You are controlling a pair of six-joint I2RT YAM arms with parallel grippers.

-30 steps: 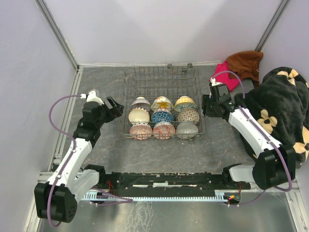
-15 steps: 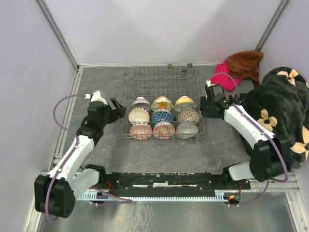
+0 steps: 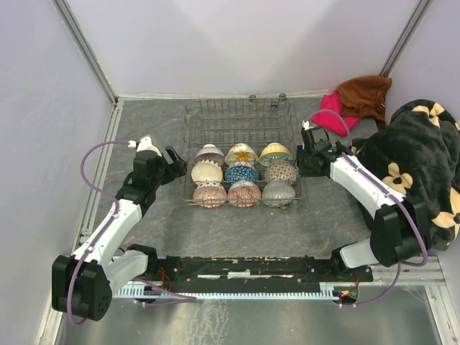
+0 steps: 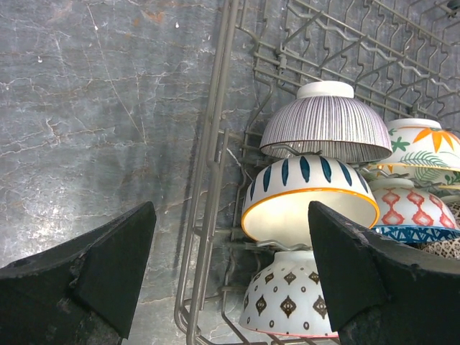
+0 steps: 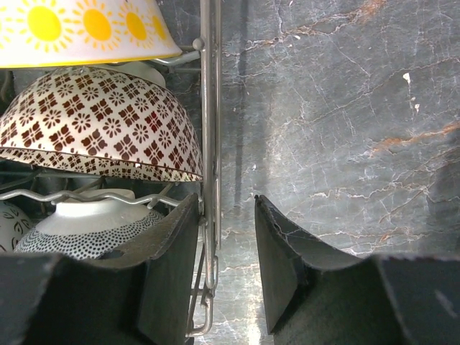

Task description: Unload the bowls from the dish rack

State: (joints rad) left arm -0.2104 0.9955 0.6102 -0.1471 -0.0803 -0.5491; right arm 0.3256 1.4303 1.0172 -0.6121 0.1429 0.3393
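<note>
The right gripper (image 5: pixel 224 205) has been moved in to the dish rack (image 5: pixel 208 108) and narrowed around its side wire, maybe touching it; the left gripper (image 4: pixel 230 215) is held wide beside the rack, with the bowls (image 3: pixel 242 173) kept inside.

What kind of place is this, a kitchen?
Probably a robot test booth, not a kitchen: plain white walls, two robot arms bolted to a table, one dish rack of bowls.

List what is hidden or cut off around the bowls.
- Right wrist: the sun-patterned bowl is cut off by the top edge; the speckled bowl sits partly behind a finger of the right end effector.
- Left wrist: the leaf-patterned bowl runs off the right edge.
- Top view: whether the right end effector touches the dish rack is too small to tell.
</note>
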